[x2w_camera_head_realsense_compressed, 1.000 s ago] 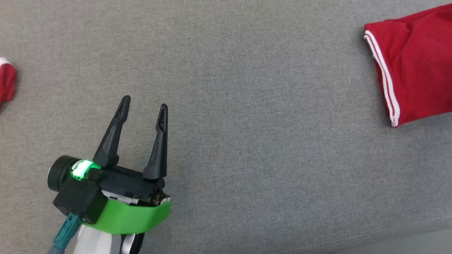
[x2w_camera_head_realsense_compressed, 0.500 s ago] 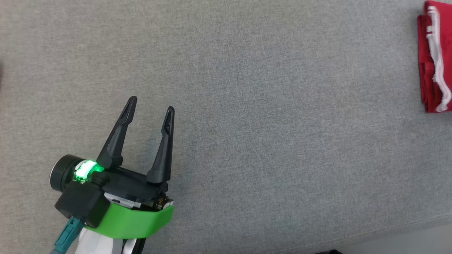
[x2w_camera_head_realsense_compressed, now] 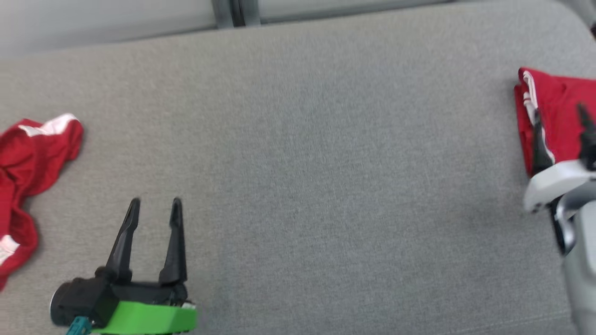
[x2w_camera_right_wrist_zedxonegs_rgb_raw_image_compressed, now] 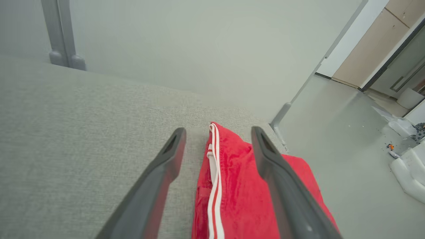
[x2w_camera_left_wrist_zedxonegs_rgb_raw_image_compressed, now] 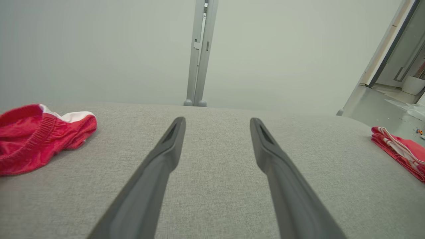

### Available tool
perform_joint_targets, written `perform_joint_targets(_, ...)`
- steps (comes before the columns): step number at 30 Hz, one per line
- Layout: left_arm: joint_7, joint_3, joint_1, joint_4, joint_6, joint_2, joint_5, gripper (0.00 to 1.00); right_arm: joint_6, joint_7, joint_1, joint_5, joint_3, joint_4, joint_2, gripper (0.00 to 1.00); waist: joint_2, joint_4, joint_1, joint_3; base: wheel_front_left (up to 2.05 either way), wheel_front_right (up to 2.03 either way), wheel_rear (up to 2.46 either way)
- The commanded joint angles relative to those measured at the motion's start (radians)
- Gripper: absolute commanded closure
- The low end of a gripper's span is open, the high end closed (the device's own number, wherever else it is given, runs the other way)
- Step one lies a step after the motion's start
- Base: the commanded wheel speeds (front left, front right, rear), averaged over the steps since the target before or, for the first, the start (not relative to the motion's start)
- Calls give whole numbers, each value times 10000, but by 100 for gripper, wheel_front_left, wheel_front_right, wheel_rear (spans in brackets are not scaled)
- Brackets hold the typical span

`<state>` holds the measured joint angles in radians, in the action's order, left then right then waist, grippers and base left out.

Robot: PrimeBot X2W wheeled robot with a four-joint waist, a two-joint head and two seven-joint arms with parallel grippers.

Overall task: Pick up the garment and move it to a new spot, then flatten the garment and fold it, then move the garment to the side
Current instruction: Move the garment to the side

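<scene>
Right hand hung with its fingers spread wide and gripped nothing. The folded red garment with white stripes lay beneath and between those fingers, at the far right end of the grey fabric bench. Left hand was likewise spread and empty, low over bare bench, well apart from the garment. A crumpled red cloth lay to its left. Beyond both hands' fingertips stood a pale wall and a grey post. Smooth grey floor lay past the right hand.
</scene>
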<state>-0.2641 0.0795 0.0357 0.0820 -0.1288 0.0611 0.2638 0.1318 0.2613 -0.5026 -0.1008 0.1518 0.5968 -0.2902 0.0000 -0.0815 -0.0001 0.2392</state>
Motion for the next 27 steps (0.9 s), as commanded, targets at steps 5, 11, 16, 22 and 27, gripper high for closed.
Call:
perform_joint_targets(5,-2,-743,779,-496,-20,-71,-145,0,-21,35,1868,1790,-1319,-1331,537,0,0,432,1,-2659,0,0,0)
perform_joint_targets(11,-1,-1315,1059,-975,-20,-97,-329,0,-21,36,3271,2483,-1888,-2219,1287,0,0,343,1,-3120,0,0,0)
perform_joint_targets(16,0,-1349,1071,-1440,98,-96,-342,0,-21,37,4123,2481,-1840,-2375,1951,0,0,345,1,-3278,0,0,0)
perform_joint_targets(22,0,-1269,1232,-1871,145,-96,-151,0,-21,38,4838,2317,-1753,-2307,2315,0,0,386,1,-3382,0,0,0)
perform_joint_targets(27,0,-1239,1346,-2032,189,-95,-80,0,-21,38,5003,2277,-1378,-2455,2378,0,0,359,1,-3427,0,0,0)
